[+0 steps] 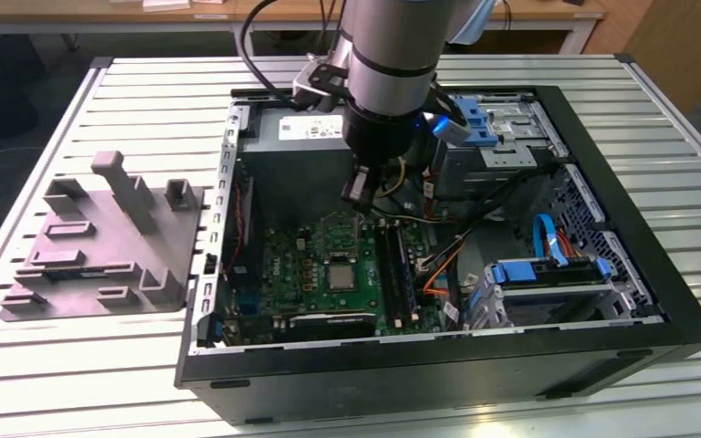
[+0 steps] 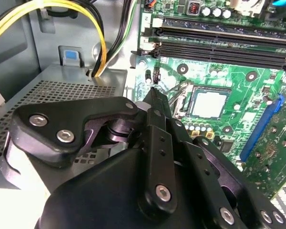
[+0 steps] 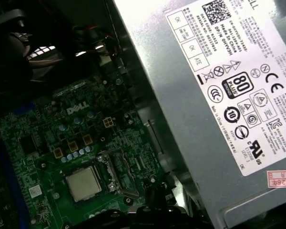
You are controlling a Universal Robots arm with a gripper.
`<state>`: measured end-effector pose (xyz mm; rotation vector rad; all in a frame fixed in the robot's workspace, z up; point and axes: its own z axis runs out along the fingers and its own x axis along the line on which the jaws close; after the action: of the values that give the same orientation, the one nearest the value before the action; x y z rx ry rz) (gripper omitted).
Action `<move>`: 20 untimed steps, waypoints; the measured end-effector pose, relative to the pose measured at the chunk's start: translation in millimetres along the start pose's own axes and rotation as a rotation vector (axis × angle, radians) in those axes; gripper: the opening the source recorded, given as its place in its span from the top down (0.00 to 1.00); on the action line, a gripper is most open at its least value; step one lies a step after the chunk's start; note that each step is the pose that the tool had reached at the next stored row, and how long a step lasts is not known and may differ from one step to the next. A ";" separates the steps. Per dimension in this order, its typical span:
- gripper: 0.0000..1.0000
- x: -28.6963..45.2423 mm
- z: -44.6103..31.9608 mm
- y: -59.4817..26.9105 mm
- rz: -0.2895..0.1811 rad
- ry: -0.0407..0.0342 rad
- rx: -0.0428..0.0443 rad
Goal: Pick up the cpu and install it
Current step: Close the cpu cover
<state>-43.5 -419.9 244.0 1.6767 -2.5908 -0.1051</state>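
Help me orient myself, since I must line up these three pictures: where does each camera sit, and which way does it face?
Exterior view: off the arm, above the slatted table, looking down into the open computer case; the arm and its hand hang over the motherboard.
Second wrist view: on the arm, looking along the hand at the cpu in its socket.
First wrist view: on the arm, facing the cpu beside the power supply.
Both wrist views share the cpu and green motherboard.

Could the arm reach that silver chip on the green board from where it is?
Probably yes. The cpu lies face-up in its socket on the motherboard, with nothing over it. The gripper hangs just above the board beside it, inside the open case.
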 end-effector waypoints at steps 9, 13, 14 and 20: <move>0.89 1.6 -0.2 2.1 -0.063 0.0087 0.0018; 0.89 4.5 -0.2 1.3 -0.070 0.0141 0.0039; 0.89 5.5 -0.2 0.9 -0.071 0.0149 0.0042; 0.89 11.6 -0.3 -1.2 -0.078 0.0206 0.0062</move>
<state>-47.2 -431.0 244.4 1.7719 -2.5138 -0.0827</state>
